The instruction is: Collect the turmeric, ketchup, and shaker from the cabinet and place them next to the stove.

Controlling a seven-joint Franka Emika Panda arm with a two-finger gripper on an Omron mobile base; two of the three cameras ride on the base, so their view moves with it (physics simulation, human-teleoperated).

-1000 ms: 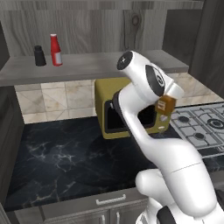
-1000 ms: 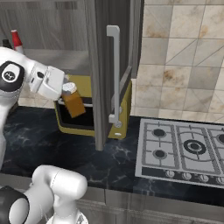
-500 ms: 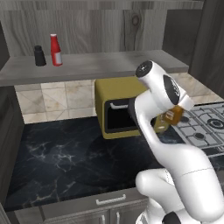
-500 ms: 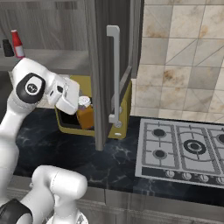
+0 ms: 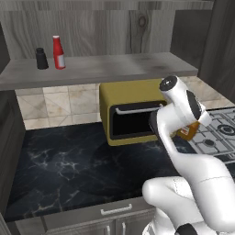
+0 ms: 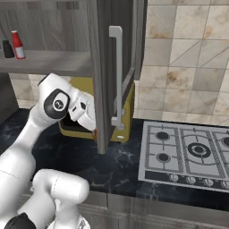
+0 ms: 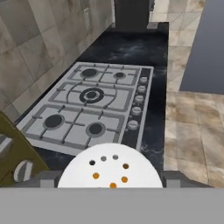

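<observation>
My gripper (image 7: 109,180) is shut on the turmeric (image 7: 109,168), whose white perforated lid shows between the fingers (image 7: 43,178). The orange jar (image 5: 186,132) hangs low in front of the microwave's right end, just left of the stove (image 5: 219,134), above the black counter. From the hand, the stove (image 7: 87,109) lies straight ahead. The ketchup (image 5: 57,52) and the black shaker (image 5: 41,58) stand side by side at the left of the cabinet shelf (image 5: 119,68). Both also show as ketchup (image 6: 18,44) and shaker (image 6: 7,48).
A yellow-olive microwave (image 5: 131,110) sits under the shelf. The open cabinet door (image 6: 103,67) with its long white handle (image 6: 117,76) shows between my hand and the stove (image 6: 188,150) in the right base view. Black marble counter (image 5: 64,160) stretches to the left. Tiled wall stands behind the stove.
The arm has swung right and downward with the turmeric jar, from in front of the microwave's upper right to low by the stove's left edge. Ketchup and shaker have stayed put.
</observation>
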